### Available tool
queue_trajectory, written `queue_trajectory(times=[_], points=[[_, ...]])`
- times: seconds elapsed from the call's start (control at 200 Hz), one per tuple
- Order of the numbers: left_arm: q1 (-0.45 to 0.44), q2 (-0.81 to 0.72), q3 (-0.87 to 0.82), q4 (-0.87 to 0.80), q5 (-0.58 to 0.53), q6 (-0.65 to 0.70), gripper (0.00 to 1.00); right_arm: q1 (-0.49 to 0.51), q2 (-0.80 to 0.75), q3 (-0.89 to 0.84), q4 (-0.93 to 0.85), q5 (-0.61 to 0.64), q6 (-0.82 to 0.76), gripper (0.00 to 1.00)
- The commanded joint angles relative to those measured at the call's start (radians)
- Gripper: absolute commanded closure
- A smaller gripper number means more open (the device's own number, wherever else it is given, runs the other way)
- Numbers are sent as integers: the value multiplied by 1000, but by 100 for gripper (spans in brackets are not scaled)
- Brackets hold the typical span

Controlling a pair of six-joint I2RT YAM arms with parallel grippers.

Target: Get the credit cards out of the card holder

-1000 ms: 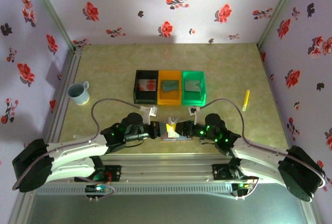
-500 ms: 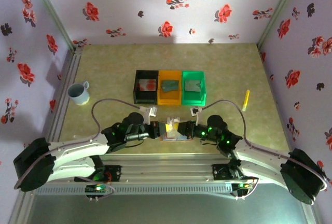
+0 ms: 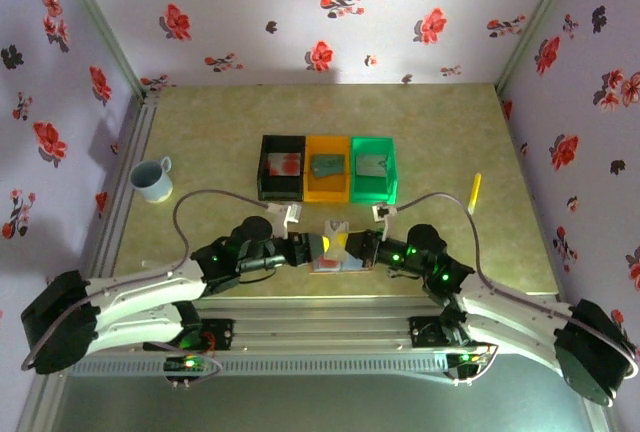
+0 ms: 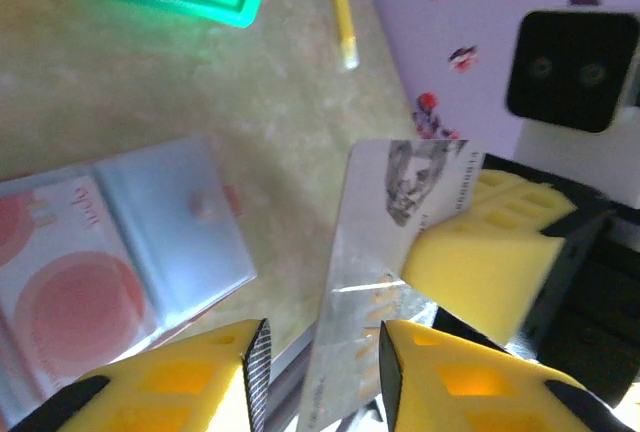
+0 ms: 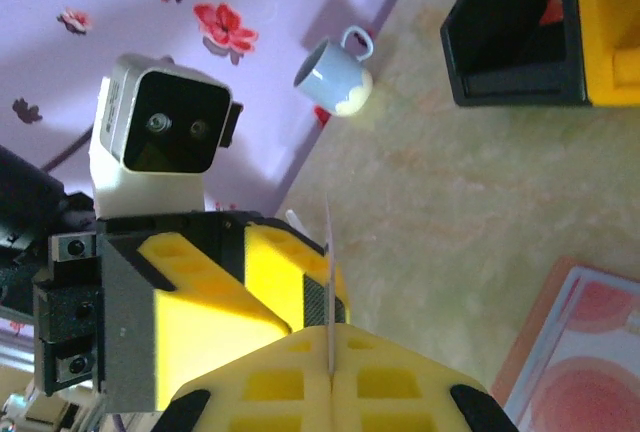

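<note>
The card holder (image 3: 336, 261) lies open on the table between the arms, its blue-grey pockets (image 4: 170, 222) facing up. A credit card with red blotches (image 4: 60, 297) sits in its pocket. Another credit card (image 4: 395, 222) stands on edge above the table, pinched by my right gripper (image 5: 330, 337), which is shut on it. My left gripper (image 4: 322, 352) is open around the card's lower end, with a gap at the left pad. In the top view both grippers meet over the holder, left (image 3: 316, 244) and right (image 3: 354, 244).
Black (image 3: 281, 167), orange (image 3: 328, 167) and green (image 3: 373, 167) bins stand in a row behind the holder, each with something flat inside. A pale blue mug (image 3: 152, 180) sits at the left, a yellow pen (image 3: 474, 192) at the right.
My right gripper has risen a little and closed on the upright card. My left gripper, shut on that card before, has opened its jaws.
</note>
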Motion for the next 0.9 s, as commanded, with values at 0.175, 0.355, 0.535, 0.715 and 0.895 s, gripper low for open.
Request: queue_trajectory(times=[0.175,0.355,0.535,0.715,0.895], points=[[-10,-18,-110,267,17,-75,61,4,-82,-6,-12,189,71,100],[-31,10,-99,334,21,-74,54,5,-110,-19,64,282,154,100],[-59,80,-72,439,18,-83,49,6,-117,-29,120,349,227,100],[-75,153,-49,526,-4,-102,48,11,-115,-41,168,373,269,100],[-76,233,-25,646,-18,-134,48,24,-115,-56,207,384,290,100]])
